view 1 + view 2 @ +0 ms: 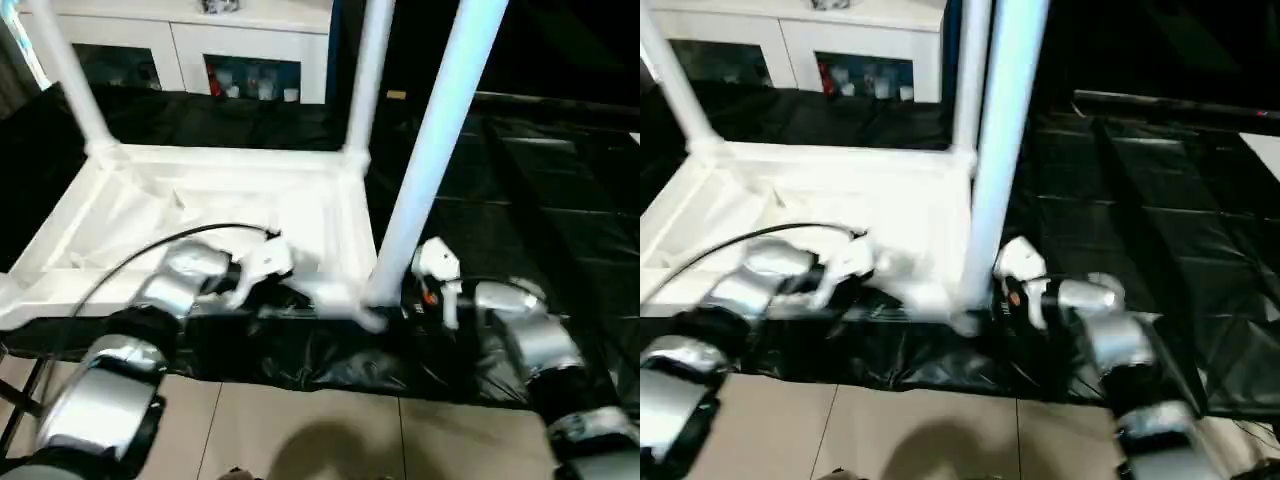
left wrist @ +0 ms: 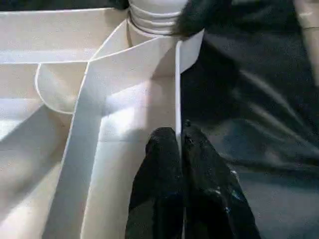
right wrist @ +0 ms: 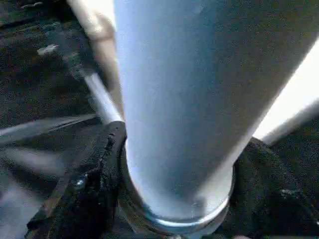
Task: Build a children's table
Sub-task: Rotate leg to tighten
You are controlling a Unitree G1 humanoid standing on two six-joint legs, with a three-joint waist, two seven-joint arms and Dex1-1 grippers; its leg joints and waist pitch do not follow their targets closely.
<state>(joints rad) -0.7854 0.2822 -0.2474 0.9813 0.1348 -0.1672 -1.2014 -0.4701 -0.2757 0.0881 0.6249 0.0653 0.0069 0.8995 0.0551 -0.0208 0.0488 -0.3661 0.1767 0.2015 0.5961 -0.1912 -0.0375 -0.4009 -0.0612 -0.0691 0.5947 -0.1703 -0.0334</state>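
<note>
At frame centre, the upturned top point(image 1: 200, 210) lay on the black worktop point(image 1: 540, 200); left claw point(image 2: 180, 149) pinched its rim, right claw point(image 3: 174, 199) clamped the leg point(image 1: 430, 160). Twist squarely, keeping it upright.

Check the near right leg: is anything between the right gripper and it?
Nothing visible. The right gripper already has its black fingers either side of the leg near its base at the tabletop corner socket. The left gripper pinches the tabletop's rim.
</note>
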